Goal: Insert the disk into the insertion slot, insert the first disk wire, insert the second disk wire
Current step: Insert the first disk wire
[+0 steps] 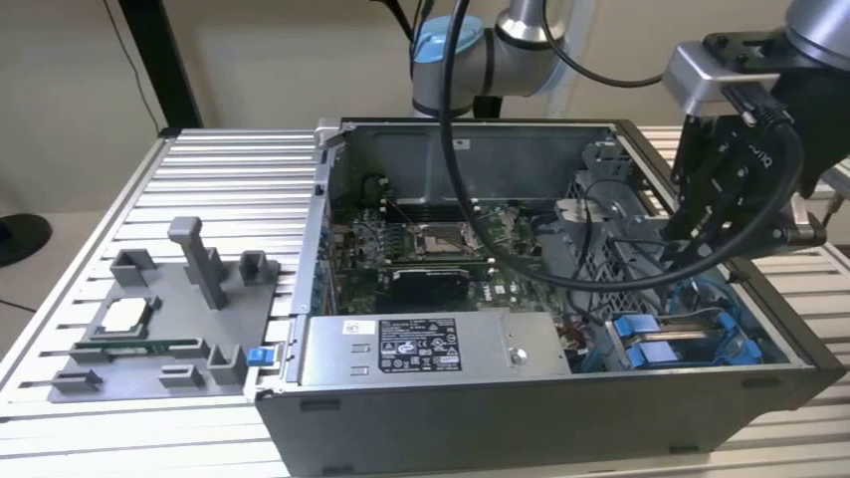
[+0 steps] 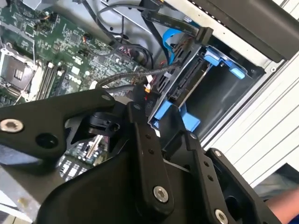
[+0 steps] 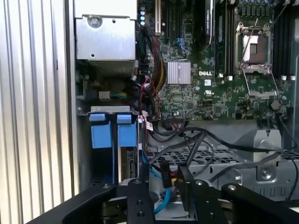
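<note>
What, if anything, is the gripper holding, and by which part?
Nothing; the black gripper hangs near the flat rectangular disk in its blue plastic frame.

1. Matt black on the gripper (image 3: 166, 193), dotted with silver screw heads.
2. Bright blue on the plastic tabs (image 3: 100, 135) at the insertion slot (image 1: 718, 334), set in grey metal.
3. Green on the motherboard (image 1: 439, 249), speckled with black and silver parts.
4. Plain grey on the power-supply box (image 1: 519, 349), with a white label in black print.
5. Silver ribbed stripes across the table (image 1: 226, 169).
6. Light blue on the arm's joint cap (image 1: 445, 45).
7. Black weave on the braided cable (image 2: 126, 76), with a flat blue cable (image 2: 167, 42) nearby.
</note>
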{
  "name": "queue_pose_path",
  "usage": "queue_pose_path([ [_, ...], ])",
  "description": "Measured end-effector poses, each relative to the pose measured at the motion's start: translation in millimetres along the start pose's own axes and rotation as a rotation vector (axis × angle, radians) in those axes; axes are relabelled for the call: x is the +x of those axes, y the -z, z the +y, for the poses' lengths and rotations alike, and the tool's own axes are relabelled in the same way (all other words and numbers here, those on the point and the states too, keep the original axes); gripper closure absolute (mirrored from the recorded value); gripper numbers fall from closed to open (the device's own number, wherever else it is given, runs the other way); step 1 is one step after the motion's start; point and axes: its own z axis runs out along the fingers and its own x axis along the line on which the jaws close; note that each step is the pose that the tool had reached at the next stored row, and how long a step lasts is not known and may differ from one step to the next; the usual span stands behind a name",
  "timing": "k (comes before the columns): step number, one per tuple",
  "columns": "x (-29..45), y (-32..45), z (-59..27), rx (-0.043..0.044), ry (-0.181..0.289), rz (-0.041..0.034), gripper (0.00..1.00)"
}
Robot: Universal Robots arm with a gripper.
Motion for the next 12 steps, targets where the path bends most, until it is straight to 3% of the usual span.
queue_pose_path([
  [4,0.4,-3.1,-0.1,0.0118,0.002,-0.0157,0.00],
  [7,0.5,-3.5,1.5,0.0117,0.002,-0.0306,0.00],
  [12,0.6,-3.5,2.6,0.0113,0.002,-0.0425,0.00],
])
